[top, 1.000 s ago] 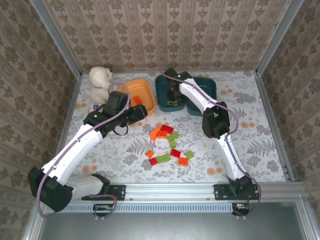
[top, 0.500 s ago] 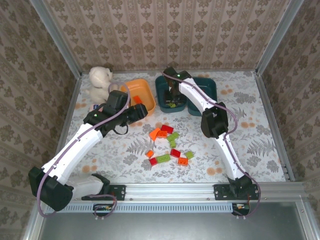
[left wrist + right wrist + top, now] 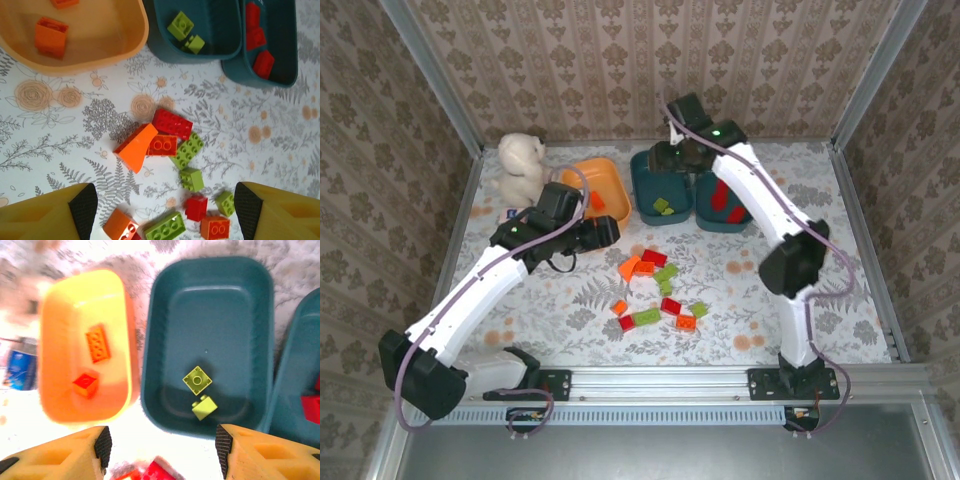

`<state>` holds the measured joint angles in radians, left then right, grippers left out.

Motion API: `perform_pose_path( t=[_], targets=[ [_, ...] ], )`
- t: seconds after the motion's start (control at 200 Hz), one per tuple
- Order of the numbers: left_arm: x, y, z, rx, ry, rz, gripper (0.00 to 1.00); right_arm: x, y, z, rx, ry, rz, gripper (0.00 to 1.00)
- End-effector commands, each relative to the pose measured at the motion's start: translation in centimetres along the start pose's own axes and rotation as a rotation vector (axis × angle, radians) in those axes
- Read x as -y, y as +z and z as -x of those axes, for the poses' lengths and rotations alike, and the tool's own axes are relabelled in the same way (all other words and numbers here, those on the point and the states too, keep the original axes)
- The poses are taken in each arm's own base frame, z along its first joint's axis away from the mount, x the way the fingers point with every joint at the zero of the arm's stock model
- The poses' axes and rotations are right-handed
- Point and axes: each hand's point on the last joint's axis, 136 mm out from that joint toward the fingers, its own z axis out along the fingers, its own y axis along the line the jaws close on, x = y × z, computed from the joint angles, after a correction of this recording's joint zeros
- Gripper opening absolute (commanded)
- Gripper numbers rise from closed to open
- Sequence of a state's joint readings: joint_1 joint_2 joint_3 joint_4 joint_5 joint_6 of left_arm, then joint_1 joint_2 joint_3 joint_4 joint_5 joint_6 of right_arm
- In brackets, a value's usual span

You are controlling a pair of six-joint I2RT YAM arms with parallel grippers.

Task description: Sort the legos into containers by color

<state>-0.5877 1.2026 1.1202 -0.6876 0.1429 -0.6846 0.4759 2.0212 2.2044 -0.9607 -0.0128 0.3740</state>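
Top view: bright, even light, no hard shadows on the tablecloth [image 3: 570,300]. Left wrist view sharp, w/ soft shadows beside the bricks [image 3: 172,123]. Right wrist view overexposed: cloth blown white, orange tub [image 3: 75,305] glaring yellow, blue box [image 3: 21,371] & upper-left corner blurred.

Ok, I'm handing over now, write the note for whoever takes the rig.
Left gripper: jaws open, empty, over the loose pile.
Right gripper: jaws open, empty, above the middle teal tub.
Done: two orange bricks in orange tub, two green bricks in middle teal tub, some red bricks in right teal tub.
Left: roughly a dozen mixed bricks to sort.
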Motion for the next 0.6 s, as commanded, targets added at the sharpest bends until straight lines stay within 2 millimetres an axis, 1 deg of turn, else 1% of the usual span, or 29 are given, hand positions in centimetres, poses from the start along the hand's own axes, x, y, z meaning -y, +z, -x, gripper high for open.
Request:
perform_pose_path(
  t=[0.0,0.02,0.03,0.095,0.19,0.205,0.215,0.225,0.235,0.335,0.44,0.505,0.54,0.595],
  targets=[
    [1.6,0.6,-1.7,-0.089,0.110,-0.052,0.75,-0.3,-4.2,-1.1,0.071,0.009,0.053,0.60],
    [1.9,0.8,-2.0,-0.102,0.124,-0.062,0.75,-0.3,-4.6,-1.7,0.072,0.015,0.064,0.60],
    [2.1,0.9,-2.2,-0.108,0.131,-0.068,0.75,-0.3,-5.1,-1.9,0.080,0.018,0.073,0.60],
    [3.1,2.0,-3.7,-0.160,0.164,-0.105,0.74,0.0,-6.9,-4.3,0.082,0.044,0.112,0.59],
    [4.5,3.6,-6.2,-0.238,0.204,-0.159,0.72,0.8,-8.4,-9.5,0.029,0.084,0.156,0.58],
    [4.7,3.8,-6.6,-0.250,0.211,-0.165,0.72,1.0,-8.5,-10.4,0.016,0.088,0.160,0.58],
    [4.8,4.0,-6.8,-0.257,0.213,-0.166,0.72,1.1,-8.1,-11.2,-0.004,0.091,0.161,0.58],
    [4.9,4.1,-7.1,-0.265,0.217,-0.168,0.72,1.0,-8.9,-11.5,0.005,0.092,0.175,0.58],
    [5.0,4.3,-7.4,-0.273,0.221,-0.168,0.72,1.1,-9.1,-12.1,-0.002,0.095,0.180,0.58],
    [5.0,5.6,-9.5,-0.326,0.234,-0.157,0.71,2.0,-9.9,-18.0,-0.095,0.119,0.210,0.58],
    [4.5,6.2,-10.2,-0.322,0.200,-0.137,0.71,2.9,-10.6,-23.3,-0.180,0.122,0.198,0.58],
    [4.3,6.5,-10.5,-0.323,0.179,-0.134,0.71,3.9,-11.0,-25.7,-0.222,0.128,0.156,0.58],
    [4.2,6.6,-10.5,-0.325,0.170,-0.123,0.71,4.2,-11.2,-26.6,-0.233,0.134,0.145,0.58],
    [4.0,6.8,-10.6,-0.327,0.167,-0.101,0.71,4.4,-11.6,-27.2,-0.237,0.138,0.137,0.58]
  ],
)
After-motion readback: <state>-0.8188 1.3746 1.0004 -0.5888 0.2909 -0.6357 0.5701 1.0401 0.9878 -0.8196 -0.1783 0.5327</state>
